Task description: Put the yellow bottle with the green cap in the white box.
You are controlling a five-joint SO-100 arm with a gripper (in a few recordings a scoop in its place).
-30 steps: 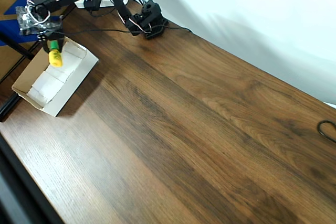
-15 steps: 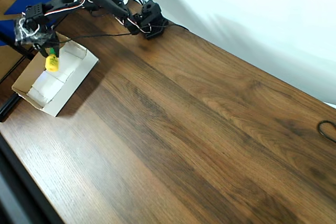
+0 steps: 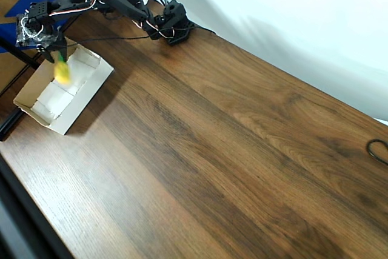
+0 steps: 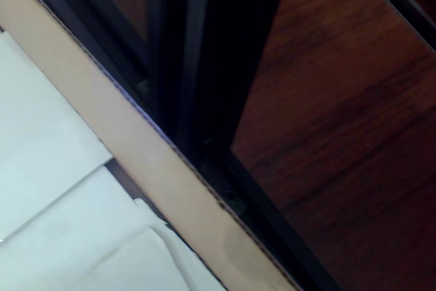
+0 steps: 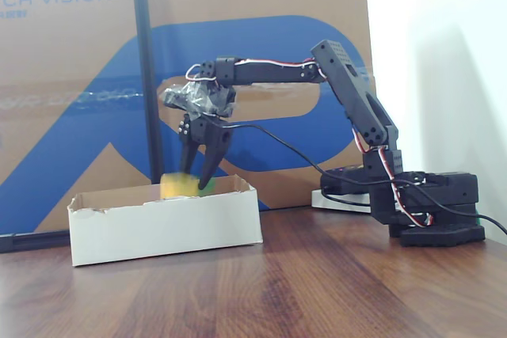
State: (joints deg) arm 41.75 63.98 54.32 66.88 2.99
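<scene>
Fixed view shows the yellow bottle with the green cap (image 5: 184, 185), motion-blurred, just above the white box (image 5: 166, 227) rim, between the spread claw (image 5: 198, 173) fingers.

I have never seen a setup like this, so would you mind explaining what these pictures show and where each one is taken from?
This is a small black robot arm bolted to a wooden table. One camera looks down from above, one stands at table height to the side, and one rides on the arm's wrist, looking down at the box edge. On the table sits a shallow white box. The arm's gripper hangs over it with its fingers spread. Just beneath them, blurred, is a little yellow bottle, apparently let go and dropping into the box. A brown and blue cardboard sheet stands behind.
</scene>
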